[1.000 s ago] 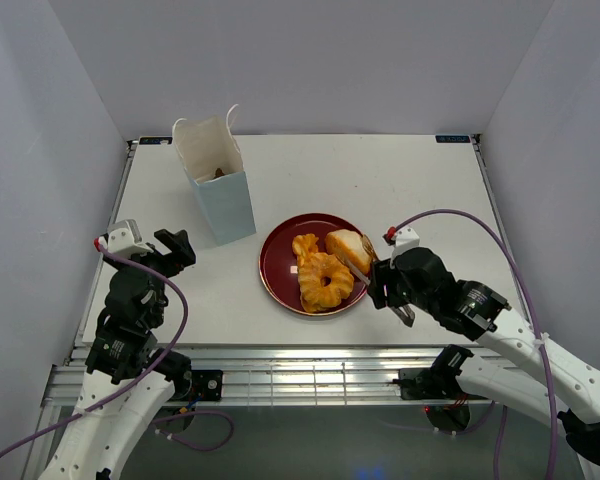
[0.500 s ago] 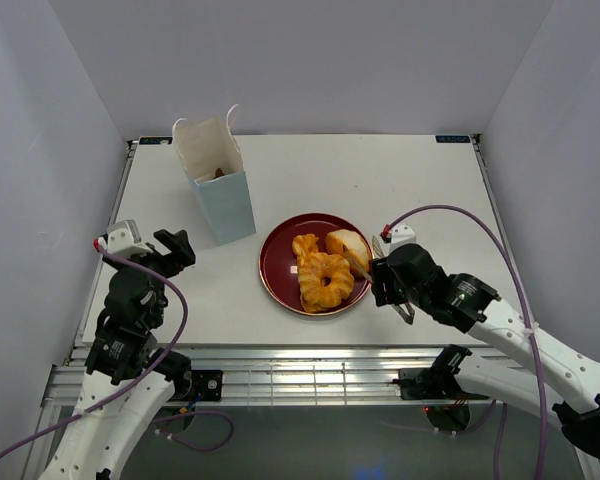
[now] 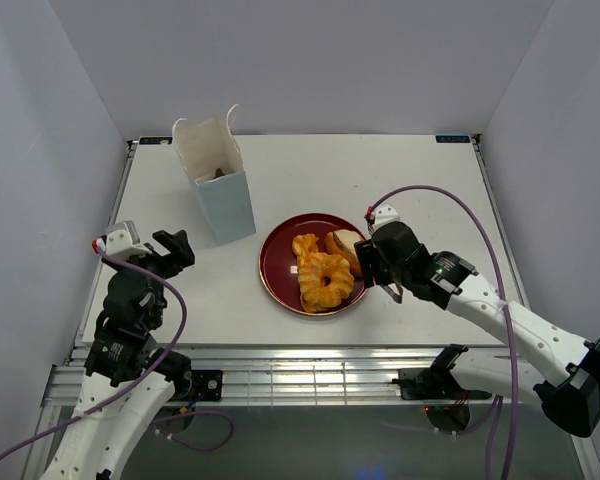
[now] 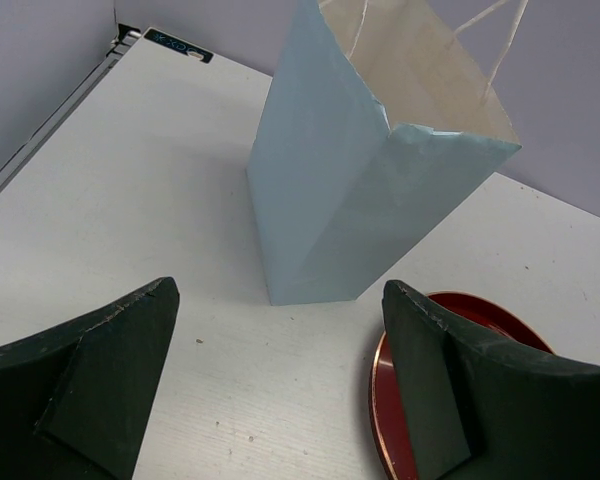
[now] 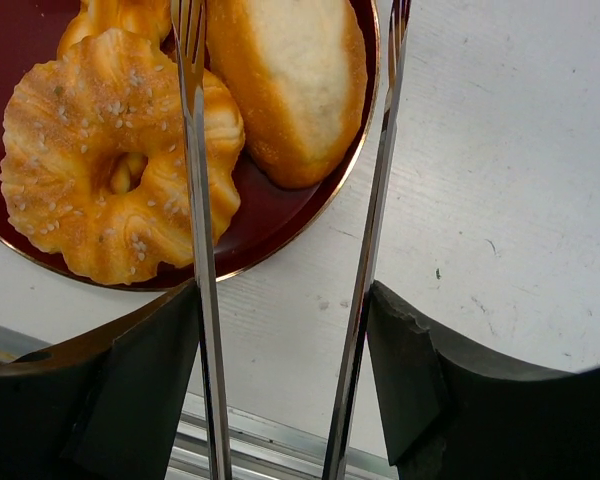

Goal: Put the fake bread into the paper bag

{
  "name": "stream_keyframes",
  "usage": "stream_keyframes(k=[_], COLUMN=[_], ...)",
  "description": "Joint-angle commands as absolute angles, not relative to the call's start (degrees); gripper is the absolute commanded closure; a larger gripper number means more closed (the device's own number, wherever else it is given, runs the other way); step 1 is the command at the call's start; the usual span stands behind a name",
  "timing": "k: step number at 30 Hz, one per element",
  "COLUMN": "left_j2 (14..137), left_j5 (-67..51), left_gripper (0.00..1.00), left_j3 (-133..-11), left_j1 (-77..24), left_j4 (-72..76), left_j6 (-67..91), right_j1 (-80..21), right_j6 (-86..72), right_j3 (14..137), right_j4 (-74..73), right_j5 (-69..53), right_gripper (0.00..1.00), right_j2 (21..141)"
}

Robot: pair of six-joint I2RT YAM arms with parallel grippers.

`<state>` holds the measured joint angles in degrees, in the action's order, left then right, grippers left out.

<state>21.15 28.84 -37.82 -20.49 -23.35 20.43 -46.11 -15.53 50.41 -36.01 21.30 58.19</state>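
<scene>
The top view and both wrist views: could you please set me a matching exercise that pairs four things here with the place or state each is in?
Things:
1. paper bag
2. tongs
3. twisted ring pastry
4. left gripper

Places or states:
A. open, holding nothing
B. lying on the dark red plate
C. standing upright with its mouth open, to the left of the plate
D. held in the right gripper, arms on either side of the pale bun

Pairs: 1-C, 2-D, 3-B, 4-A.
</scene>
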Motion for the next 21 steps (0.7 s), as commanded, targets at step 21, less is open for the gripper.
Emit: stream_keyframes(k=[21], left_j2=[20.1], left_j5=[27.6], left_gripper=[0.07], left_j3=[-37.4], left_j1=[-20.7], left_j4=[-22.9], left_j6=[20.2], right_j1=[-41.1], right_j6=[-10.5], right_j3=[53.5], right_j4=[-29.1], right_j5=[15.1], right_gripper=[0.31], right_j2=[65.7])
